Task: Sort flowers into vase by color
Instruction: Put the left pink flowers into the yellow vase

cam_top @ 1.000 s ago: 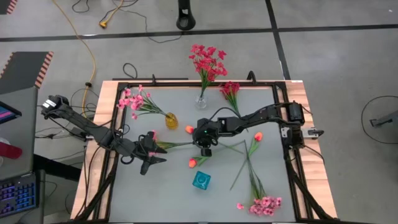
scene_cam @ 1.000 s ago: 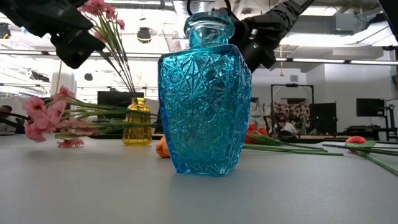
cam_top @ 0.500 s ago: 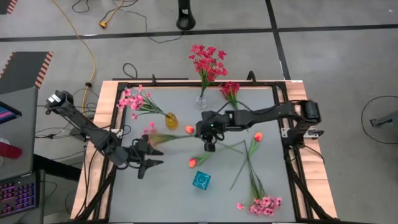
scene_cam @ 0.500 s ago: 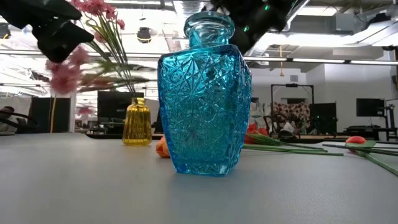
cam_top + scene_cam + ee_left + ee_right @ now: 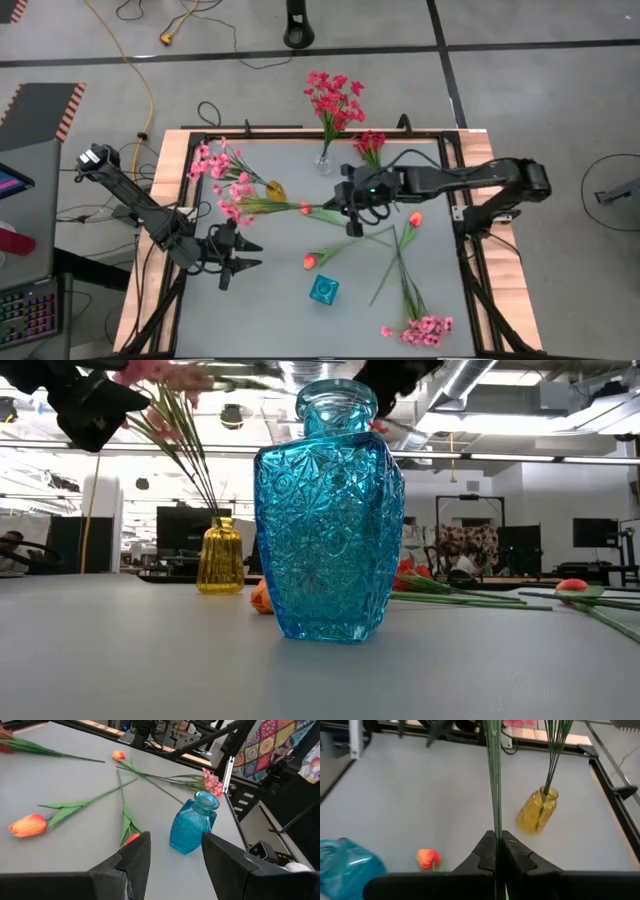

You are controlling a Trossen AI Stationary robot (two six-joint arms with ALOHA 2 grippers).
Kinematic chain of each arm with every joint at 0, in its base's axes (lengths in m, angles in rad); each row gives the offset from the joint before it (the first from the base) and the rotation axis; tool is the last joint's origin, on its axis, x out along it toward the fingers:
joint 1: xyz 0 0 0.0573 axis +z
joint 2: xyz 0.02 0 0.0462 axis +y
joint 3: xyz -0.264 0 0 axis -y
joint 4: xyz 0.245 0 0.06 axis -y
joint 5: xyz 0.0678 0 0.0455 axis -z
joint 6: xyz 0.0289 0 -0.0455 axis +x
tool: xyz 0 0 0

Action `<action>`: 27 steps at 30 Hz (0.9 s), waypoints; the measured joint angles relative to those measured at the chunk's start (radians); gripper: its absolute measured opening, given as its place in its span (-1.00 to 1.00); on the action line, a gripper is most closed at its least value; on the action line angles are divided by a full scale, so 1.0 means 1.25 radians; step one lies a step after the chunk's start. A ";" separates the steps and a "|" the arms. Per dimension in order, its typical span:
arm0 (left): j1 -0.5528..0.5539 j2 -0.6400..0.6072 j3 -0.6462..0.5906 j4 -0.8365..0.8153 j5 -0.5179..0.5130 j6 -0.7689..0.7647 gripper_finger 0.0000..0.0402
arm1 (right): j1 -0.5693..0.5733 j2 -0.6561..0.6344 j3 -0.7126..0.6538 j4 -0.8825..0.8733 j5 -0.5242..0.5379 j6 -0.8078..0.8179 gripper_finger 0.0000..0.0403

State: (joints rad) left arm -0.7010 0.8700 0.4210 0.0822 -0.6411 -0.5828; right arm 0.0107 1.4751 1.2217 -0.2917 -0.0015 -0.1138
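Observation:
My right gripper (image 5: 352, 212) hangs over the table's middle, shut on a spray of pink flowers (image 5: 236, 194) whose green stems (image 5: 495, 780) run toward the left, past the yellow vase (image 5: 275, 190). That vase holds other pink flowers (image 5: 213, 160). A clear vase (image 5: 324, 163) at the far edge holds dark-red flowers (image 5: 335, 98). The blue vase (image 5: 323, 290) stands near the front. My left gripper (image 5: 238, 258) is open at the near left, apart from everything. My right gripper pinches the pink spray's bundle of stems (image 5: 495, 827) between its two fingers, toward the stems' bare end. The fingers come from the table's right, slanting down, and lie along the stems. The spray reaches out ahead of them, lifted clear of the table.
Orange tulips lie on the table (image 5: 310, 261) (image 5: 414, 219) (image 5: 305, 208). More dark-red flowers (image 5: 371, 145) lie at the far edge, and another pink spray (image 5: 425, 330) at the near right. A black frame (image 5: 455, 180) runs around the table.
My right gripper has risen and drawn back toward the table's right and far side, staying shut on the stems. The pink spray, which lay on the table near my left gripper, is now lifted clear, its blossoms beside the yellow vase.

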 joint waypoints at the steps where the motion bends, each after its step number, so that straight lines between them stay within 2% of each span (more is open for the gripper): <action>1: 0.000 0.000 0.000 -0.001 0.000 0.000 -0.18 | 0.005 -0.012 0.000 -0.006 0.000 0.000 -0.80; 6: 0.000 0.000 0.000 -0.001 -0.007 0.000 -0.18 | 0.020 -0.072 0.000 -0.002 0.000 -0.003 -0.80; 12: 0.000 0.000 0.000 0.036 -0.108 0.069 -0.18 | 0.023 -0.098 0.000 0.113 0.001 -0.034 -0.80; 18: 0.002 0.000 0.000 0.217 -0.206 0.258 -0.18 | 0.021 -0.081 -0.001 0.249 0.000 -0.087 -0.80; 27: 0.034 0.000 0.000 0.493 -0.192 0.591 -0.18 | 0.021 0.005 0.000 0.459 -0.001 -0.107 -0.80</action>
State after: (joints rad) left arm -0.6586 0.8696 0.4210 0.6983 -0.8808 0.1565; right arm 0.0369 1.4808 1.2217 0.2826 -0.0024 -0.2481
